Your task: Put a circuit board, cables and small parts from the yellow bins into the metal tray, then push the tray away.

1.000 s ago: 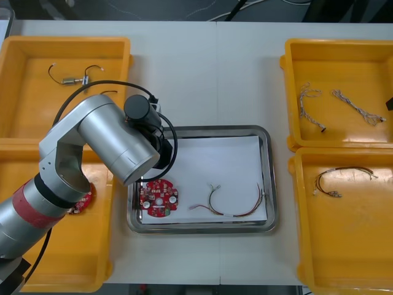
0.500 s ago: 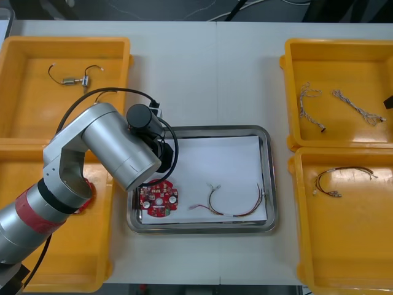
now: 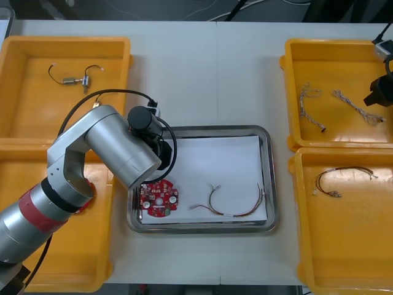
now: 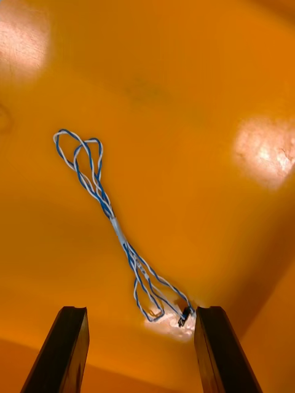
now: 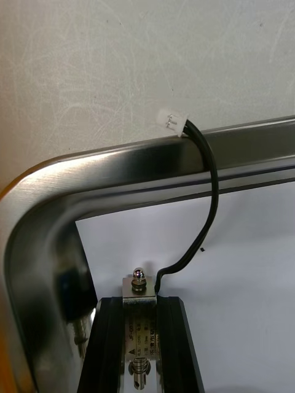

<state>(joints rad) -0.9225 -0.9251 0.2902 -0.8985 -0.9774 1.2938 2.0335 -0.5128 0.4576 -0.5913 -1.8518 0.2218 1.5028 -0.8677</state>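
Light table [image 3: 202, 74], metal tray [image 3: 265, 138] central. Left gripper [image 5: 140, 304], at the tray's 10 o'clock corner, clamps a small metal part [image 5: 139, 284] whose black cable [image 5: 211, 202] crosses the rim. Right gripper [image 4: 141, 313], fingers spread, hangs over a blue and white cable [image 4: 117, 227] in the 2 o'clock yellow bin [image 3: 331, 43].

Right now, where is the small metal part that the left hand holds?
In the left wrist view, the small metal part is clamped in the left hand, over the metal tray's inside near its far-left corner.

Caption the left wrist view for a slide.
Left pincer shut on a small metal part over a corner of the metal tray, its black cable arching onto the rim.
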